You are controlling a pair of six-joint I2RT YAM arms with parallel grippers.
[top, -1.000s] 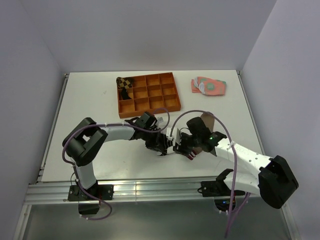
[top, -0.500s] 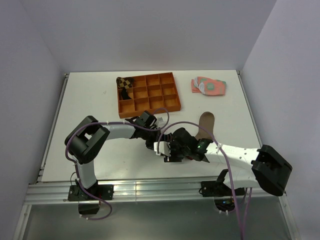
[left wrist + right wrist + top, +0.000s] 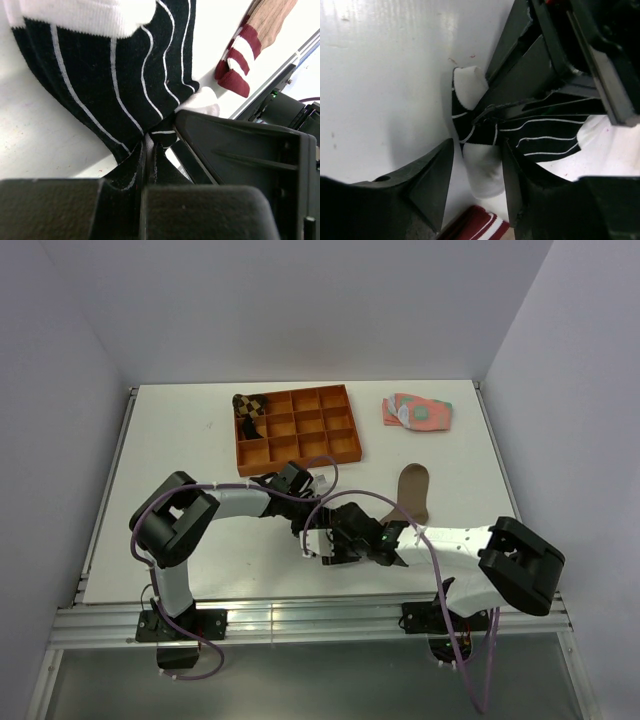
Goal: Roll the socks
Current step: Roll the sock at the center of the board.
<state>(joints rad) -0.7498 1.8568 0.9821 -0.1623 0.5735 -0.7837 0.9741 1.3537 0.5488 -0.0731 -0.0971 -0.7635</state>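
The black sock with thin white stripes point(image 3: 115, 75) lies on the white table, and my left gripper point(image 3: 150, 142) is shut on a pinched fold at its edge. My right gripper point(image 3: 476, 150) is open, with its fingers on either side of the sock's white end point(image 3: 482, 175); the striped part point(image 3: 545, 135) runs off to the right. From above, both grippers point(image 3: 312, 530) point(image 3: 326, 546) meet over this sock and hide most of it. The tan-brown sock point(image 3: 411, 490) lies flat to the right, its maroon-and-white cuff point(image 3: 235, 65) close to the black sock.
An orange compartment tray point(image 3: 300, 458) stands at the back, with a brown checkered rolled sock point(image 3: 248, 407) in its left corner cell. Flat pink-and-green socks point(image 3: 417, 412) lie at the back right. The table's front edge runs just in front of both grippers.
My right gripper has moved left, off the tan sock, up to the left gripper, and its jaws have narrowed around the black sock's white end. The left arm has stayed still.
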